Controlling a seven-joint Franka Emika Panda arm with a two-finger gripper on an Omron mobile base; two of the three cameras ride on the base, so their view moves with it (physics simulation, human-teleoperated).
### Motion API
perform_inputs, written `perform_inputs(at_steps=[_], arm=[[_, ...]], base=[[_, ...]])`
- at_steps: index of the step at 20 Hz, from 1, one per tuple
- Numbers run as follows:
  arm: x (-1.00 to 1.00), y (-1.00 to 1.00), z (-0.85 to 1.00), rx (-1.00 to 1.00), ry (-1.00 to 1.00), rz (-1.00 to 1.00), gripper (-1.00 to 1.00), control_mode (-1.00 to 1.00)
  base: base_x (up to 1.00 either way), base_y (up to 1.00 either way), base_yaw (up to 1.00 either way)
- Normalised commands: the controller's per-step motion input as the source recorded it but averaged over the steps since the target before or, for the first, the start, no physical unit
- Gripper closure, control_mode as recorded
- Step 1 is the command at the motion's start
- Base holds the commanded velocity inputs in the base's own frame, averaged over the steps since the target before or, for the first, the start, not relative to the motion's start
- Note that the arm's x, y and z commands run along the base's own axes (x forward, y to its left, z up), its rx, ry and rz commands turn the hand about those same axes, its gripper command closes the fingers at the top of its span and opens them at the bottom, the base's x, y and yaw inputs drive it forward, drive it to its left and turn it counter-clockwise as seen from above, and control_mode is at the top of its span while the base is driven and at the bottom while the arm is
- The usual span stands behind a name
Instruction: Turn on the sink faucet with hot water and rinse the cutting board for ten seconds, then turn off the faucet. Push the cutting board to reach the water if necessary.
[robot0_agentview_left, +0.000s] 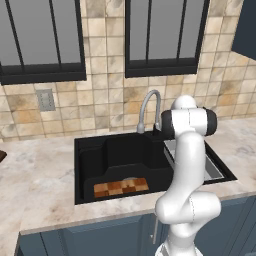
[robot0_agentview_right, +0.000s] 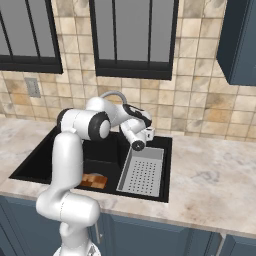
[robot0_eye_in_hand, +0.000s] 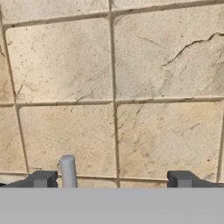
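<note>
The sink faucet (robot0_agentview_left: 149, 101) arches over the back rim of the black sink (robot0_agentview_left: 95, 156). My gripper (robot0_agentview_right: 148, 132) reaches past the faucet's arch (robot0_agentview_right: 114, 93) toward the tiled wall, at the faucet's base. In the hand view my gripper (robot0_eye_in_hand: 113, 179) is open, its fingertips (robot0_eye_in_hand: 42, 178) wide apart. A small grey lever handle (robot0_eye_in_hand: 68, 169) stands upright between them, close to the left tip. The checkered cutting board (robot0_agentview_left: 121, 188) lies flat on the basin floor at the front; my arm partly covers the cutting board (robot0_agentview_right: 94, 180). The water is out of view.
A grey perforated drainer tray (robot0_agentview_right: 142, 172) fills the right part of the basin. Marble counter (robot0_agentview_left: 35, 190) surrounds the sink, broad to the right (robot0_agentview_right: 210, 175). The tiled wall (robot0_eye_in_hand: 131, 65) is close ahead of the hand. A dark upper cabinet (robot0_agentview_right: 240, 40) hangs at the right.
</note>
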Motion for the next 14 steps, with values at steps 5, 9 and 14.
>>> perform_inputs(at_steps=[5,9,14], arm=[[0.0,0.0,0.0,0.0,0.0,0.0,-1.0,-1.0],[0.0,-0.03,0.0,0.0,0.0,0.0,-1.0,-1.0],[0.05,-0.03,0.0,0.0,0.0,0.0,-1.0,-1.0]], base=[[0.0,0.0,0.0],[0.0,0.0,0.0],[0.0,0.0,0.0]])
